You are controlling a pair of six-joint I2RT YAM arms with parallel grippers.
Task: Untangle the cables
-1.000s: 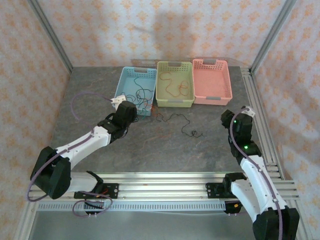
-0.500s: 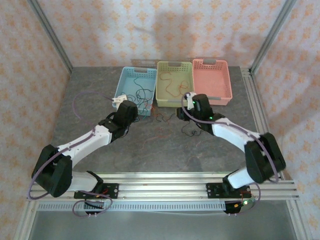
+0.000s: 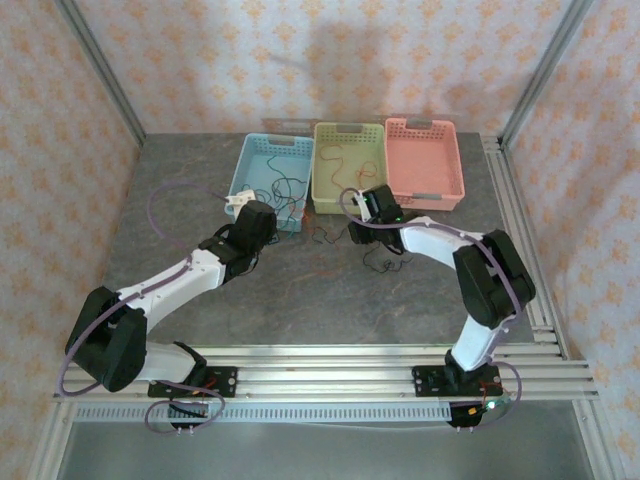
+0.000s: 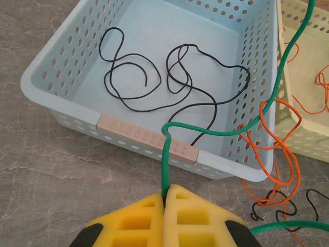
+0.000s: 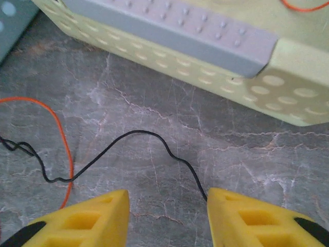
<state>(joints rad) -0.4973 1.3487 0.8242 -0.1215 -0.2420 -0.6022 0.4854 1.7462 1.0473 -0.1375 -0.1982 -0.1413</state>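
Green cable [image 4: 165,149] clamped by left gripper [image 4: 164,199]. Right gripper [image 5: 167,213] half-spread, nothing gripped. Orange cable [image 4: 297,154] beside blue basket [image 4: 61,98] risks being dragged along.

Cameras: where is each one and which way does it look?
Top external: high behind the bases, looking down on grey stone-look table, baskets, both arms.
Left wrist: arm-mounted, faces the light blue perforated plastic basket; left gripper shut on a thin green cable.
Right wrist: arm-mounted, faces down at a thin black cable; right gripper open.
Shared: top and left wrist show that blue basket.
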